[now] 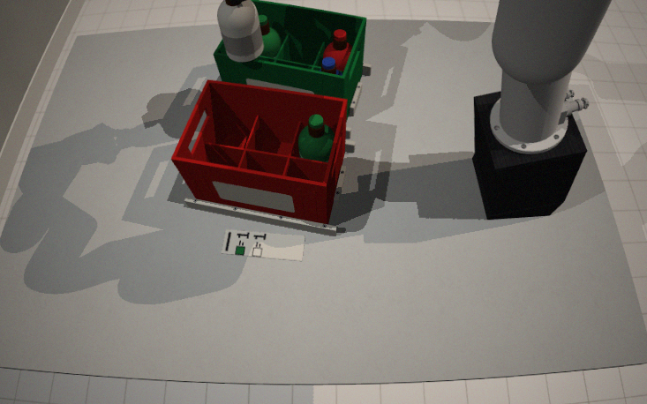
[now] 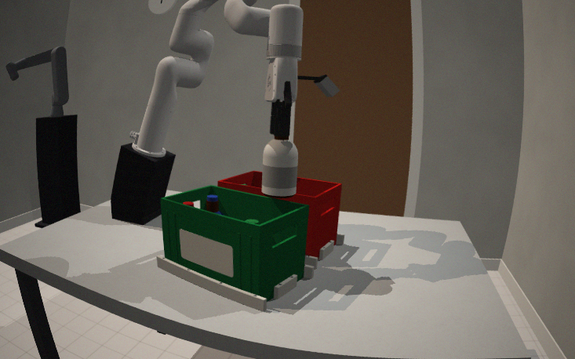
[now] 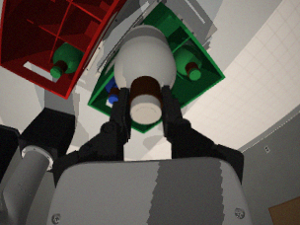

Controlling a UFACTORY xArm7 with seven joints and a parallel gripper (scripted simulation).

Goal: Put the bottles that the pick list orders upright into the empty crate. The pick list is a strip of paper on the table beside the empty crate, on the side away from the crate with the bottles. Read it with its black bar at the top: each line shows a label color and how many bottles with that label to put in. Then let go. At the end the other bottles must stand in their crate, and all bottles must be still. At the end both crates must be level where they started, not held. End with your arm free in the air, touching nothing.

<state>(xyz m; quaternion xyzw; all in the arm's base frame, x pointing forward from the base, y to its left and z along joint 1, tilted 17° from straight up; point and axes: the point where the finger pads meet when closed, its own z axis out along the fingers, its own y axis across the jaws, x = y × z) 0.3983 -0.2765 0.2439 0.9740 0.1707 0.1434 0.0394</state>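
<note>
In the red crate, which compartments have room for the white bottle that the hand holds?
Red crate: the green bottle fills one back corner cell by the green crate; the other five cells look bare. Hand holds the white bottle.
</note>
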